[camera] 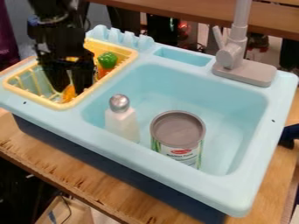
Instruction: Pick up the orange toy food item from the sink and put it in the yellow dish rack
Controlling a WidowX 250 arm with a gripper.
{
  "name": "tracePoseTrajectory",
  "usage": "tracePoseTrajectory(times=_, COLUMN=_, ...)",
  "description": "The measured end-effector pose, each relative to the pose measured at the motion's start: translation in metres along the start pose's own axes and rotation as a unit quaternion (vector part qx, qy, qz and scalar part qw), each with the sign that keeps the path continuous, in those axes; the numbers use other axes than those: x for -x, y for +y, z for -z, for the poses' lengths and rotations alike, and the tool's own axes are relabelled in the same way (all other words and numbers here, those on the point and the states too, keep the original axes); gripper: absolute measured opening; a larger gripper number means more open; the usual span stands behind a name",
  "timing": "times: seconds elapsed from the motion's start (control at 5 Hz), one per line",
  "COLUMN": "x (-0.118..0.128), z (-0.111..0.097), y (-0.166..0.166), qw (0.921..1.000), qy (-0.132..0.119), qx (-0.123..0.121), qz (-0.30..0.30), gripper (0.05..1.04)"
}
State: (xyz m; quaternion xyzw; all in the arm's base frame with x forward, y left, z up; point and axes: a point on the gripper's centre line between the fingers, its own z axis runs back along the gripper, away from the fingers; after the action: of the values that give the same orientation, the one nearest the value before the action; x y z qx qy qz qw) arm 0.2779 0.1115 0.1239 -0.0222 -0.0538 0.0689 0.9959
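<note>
The black gripper (70,86) hangs down into the left part of the yellow dish rack (63,105), its two fingers apart. An orange object (69,93) lies low in the rack by the fingertips and is partly hidden by them; contact cannot be made out. To the right of the gripper, a green pepper-like toy (107,60) is in the rack, with another orange piece (102,71) just below it. In the light blue sink (234,98) stand a white bottle with a silver round cap (122,120) and a can with a grey lid (178,129).
A grey faucet (232,54) rises at the sink's back right corner. Light blue upright slots (119,37) line the back edge behind the rack. The sink unit rests on a wooden table (88,175), and a wooden shelf (192,13) runs behind it.
</note>
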Motion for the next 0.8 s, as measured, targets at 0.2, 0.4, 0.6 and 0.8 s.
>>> tracePoseTrajectory(times=0.2, x=0.001, z=-0.013, y=0.001, qw=0.9996, qy=-0.004, qx=0.007, qz=-0.029, gripper=1.010)
tracePoseTrajectory(times=0.4, x=-0.008, z=-0.059, y=0.000, qw=0.9970, qy=-0.043, qx=-0.003, qz=-0.064, gripper=1.007)
tracePoseTrajectory(times=0.6, x=-0.007, z=-0.090, y=-0.012, qw=0.9979, qy=-0.032, qx=-0.040, qz=-0.039, gripper=1.005)
tracePoseTrajectory(times=0.8, x=-0.006, z=-0.111, y=-0.039, qw=0.9979, qy=-0.032, qx=-0.054, qz=0.018, gripper=1.003)
